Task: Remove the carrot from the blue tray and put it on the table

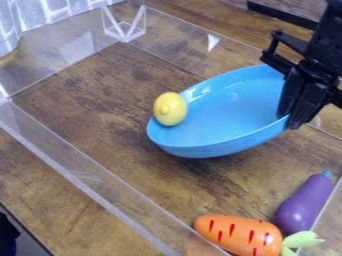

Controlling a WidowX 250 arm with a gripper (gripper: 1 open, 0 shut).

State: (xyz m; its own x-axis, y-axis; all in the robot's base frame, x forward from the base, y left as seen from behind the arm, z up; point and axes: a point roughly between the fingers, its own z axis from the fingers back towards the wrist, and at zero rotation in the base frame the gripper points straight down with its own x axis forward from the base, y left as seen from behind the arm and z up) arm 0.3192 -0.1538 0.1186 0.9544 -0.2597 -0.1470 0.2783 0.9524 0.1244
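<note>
At five o'clock, with twelve at the top of the view, the carrot (239,234) lies on the desk (94,95), outside the tray (221,125), its leafy end toward four o'clock. The eggplant (306,203) is right beside those leaves; whether they touch, I cannot tell. As the carrot is out of the tray and down, its part of the job looks done, and the best handling now is to leave it alone.

Up from the carrot, the tray sits from the middle toward two o'clock, tilted, its nine o'clock side lower. The claw (286,108) is closed, pinching the tray's rim at the three o'clock side, with nothing else in hold. The lemon (170,108) is at the low rim, toward nine o'clock.

The step in hand looks to be settling the tray. Do it slowly: lower the gripped side until the tray is flat, and keep the wrist from twisting, since a thin rim could pivot in the pinch. Mind the lemon, which could roll out if the tilt grows or the tray jerks. Keep the tray away from five o'clock, so its edge does not push the carrot or eggplant. Once the base bears fully on the desk, open gently and draw back along the rim's line, without flicking it.
</note>
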